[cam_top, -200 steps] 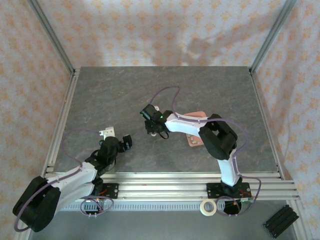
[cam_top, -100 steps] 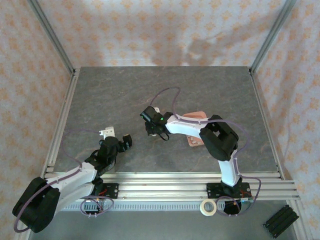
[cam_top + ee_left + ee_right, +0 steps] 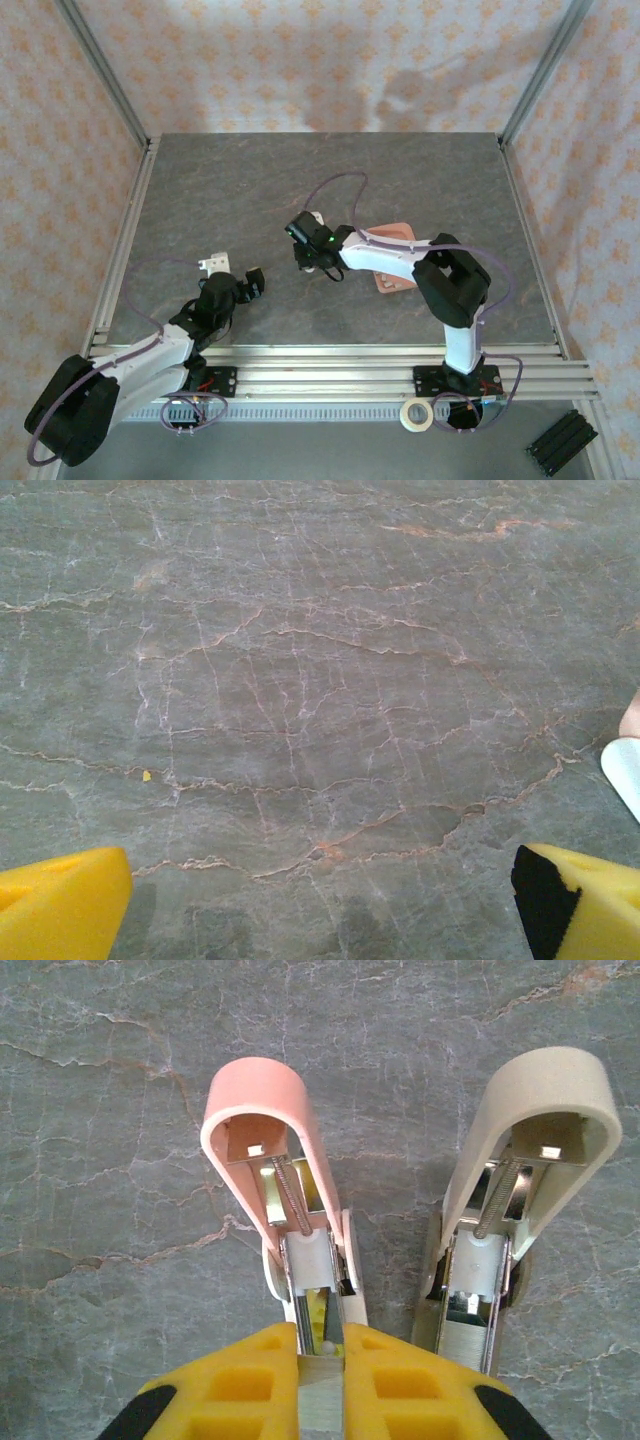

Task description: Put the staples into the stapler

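Right jaws are clamping the staples (image 3: 320, 1410) and have been drifting right a touch, now lining up over the open pink stapler (image 3: 262, 1125) channel, so basically insertion time. Left jaws are sitting open, empty.

No text, label, brand mark or number can be read on anything here. In the right wrist view, the pink mini stapler (image 3: 300, 1160) at 11 o'clock and the beige mini stapler (image 3: 500, 1200) at 1 o'clock both have plain, unmarked shells.
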{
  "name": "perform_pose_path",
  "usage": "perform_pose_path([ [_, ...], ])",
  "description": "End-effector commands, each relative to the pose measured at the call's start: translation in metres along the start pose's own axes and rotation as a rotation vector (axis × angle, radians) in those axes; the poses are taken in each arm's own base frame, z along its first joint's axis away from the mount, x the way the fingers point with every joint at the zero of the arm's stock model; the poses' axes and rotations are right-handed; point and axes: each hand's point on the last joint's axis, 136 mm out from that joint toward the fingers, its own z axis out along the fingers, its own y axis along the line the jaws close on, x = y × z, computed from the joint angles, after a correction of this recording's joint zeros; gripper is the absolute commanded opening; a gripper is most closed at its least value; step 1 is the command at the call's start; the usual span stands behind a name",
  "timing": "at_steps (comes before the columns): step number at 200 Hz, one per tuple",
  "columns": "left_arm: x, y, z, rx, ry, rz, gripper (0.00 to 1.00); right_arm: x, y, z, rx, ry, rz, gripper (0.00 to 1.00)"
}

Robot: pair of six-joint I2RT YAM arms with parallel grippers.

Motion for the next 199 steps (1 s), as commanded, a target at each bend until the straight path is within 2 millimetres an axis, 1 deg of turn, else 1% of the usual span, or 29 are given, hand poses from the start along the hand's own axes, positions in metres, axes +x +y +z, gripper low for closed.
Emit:
perform_pose_path([
  [1, -0.016, -0.007, -0.002, 0.007, -0.037, -0.003, 0.98, -0.004, -0.005, 0.002, 0.035, -0.014, -0.031, 0.14],
  [99, -0.016, -0.006, -0.002, 0.005, -0.036, -0.002, 0.98, 0.0, -0.004, 0.014, 0.023, 0.011, -0.033, 0.14],
  [131, -0.016, -0.006, -0.002, 0.004, -0.037, -0.001, 0.98, -0.004, -0.003, 0.013, 0.017, 0.004, -0.032, 0.14],
  [185, -0.016, -0.006, -0.002, 0.006, -0.037, -0.002, 0.98, -0.016, 0.0, 0.002, 0.002, -0.035, -0.028, 0.14],
  [199, -0.016, -0.006, -0.002, 0.005, -0.039, -0.003, 0.98, -0.016, 0.0, 0.003, 0.001, -0.032, -0.03, 0.14],
])
